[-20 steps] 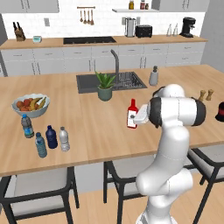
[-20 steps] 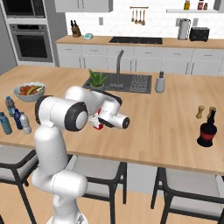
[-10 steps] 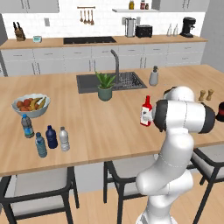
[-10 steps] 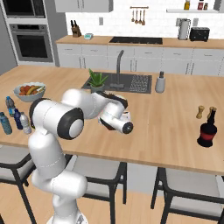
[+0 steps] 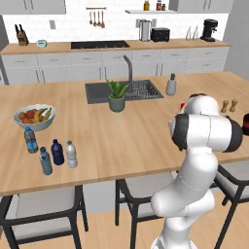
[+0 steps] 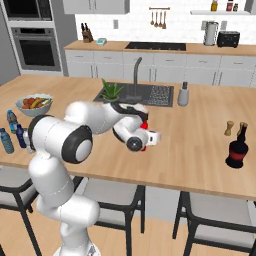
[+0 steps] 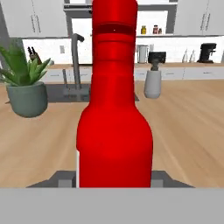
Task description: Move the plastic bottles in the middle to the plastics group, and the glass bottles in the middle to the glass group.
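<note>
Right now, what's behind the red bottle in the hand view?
Behind the red bottle: the counter, a grey dispenser to its right, the potted plant and faucet to its left. Whatever lies straight behind the bottle is covered by it.

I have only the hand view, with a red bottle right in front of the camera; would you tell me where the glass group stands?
Observer: A dark glass bottle stands near the right end of the counter, by two small shakers.
Operator: Thank you. Where is the red bottle relative to it?
Observer: The red bottle is in the gripper in front of the sink, well to the left of the dark bottle.
Operator: And are the plastic bottles sorted?
Observer: The navy bottle and the clear greyish bottle stand beside two blue-labelled water bottles at the left end, near the fruit bowl.
</note>
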You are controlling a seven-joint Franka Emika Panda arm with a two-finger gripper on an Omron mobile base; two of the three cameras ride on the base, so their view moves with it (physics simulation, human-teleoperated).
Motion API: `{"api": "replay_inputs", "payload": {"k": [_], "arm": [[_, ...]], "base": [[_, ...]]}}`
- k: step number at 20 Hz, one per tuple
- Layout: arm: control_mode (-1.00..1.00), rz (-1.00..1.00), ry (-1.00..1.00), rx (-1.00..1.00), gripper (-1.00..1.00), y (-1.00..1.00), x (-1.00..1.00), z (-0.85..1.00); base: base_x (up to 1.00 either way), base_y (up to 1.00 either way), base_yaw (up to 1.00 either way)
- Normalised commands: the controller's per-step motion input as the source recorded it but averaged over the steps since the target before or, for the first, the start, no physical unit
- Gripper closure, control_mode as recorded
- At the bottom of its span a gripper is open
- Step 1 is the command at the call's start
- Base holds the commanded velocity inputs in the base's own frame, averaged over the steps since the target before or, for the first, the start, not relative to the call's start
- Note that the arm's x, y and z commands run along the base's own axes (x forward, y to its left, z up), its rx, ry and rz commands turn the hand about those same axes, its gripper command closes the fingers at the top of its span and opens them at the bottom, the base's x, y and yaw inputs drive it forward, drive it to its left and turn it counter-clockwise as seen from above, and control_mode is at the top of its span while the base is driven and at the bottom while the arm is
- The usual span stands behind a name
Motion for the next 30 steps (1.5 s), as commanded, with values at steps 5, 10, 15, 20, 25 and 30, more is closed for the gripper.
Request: {"api": "replay_inputs", "payload": {"k": [5, 10, 15, 20, 25, 30], "arm": [[-1.0, -0.64, 0.07, -0.09, 1.0, -0.56, -0.08, 0.0], [-1.0, -0.68, 0.02, -0.15, 1.0, -0.48, -0.12, -0.04], [-1.0, -0.57, -0.01, -0.15, 1.0, -0.39, -0.44, -0.22], [-1.0, -0.35, -0.06, -0.12, 1.0, 0.11, -0.68, -0.47], [-1.0, -0.26, -0.16, -0.22, 1.0, 0.35, -0.68, -0.64], [-1.0, -0.21, -0.08, -0.28, 1.0, 0.28, -0.59, -0.47]], "base": [[0.0, 0.0, 0.0], [0.0, 0.0, 0.0], [0.0, 0.0, 0.0], [0.0, 0.0, 0.0], [0.0, 0.0, 0.0], [0.0, 0.0, 0.0]]}}
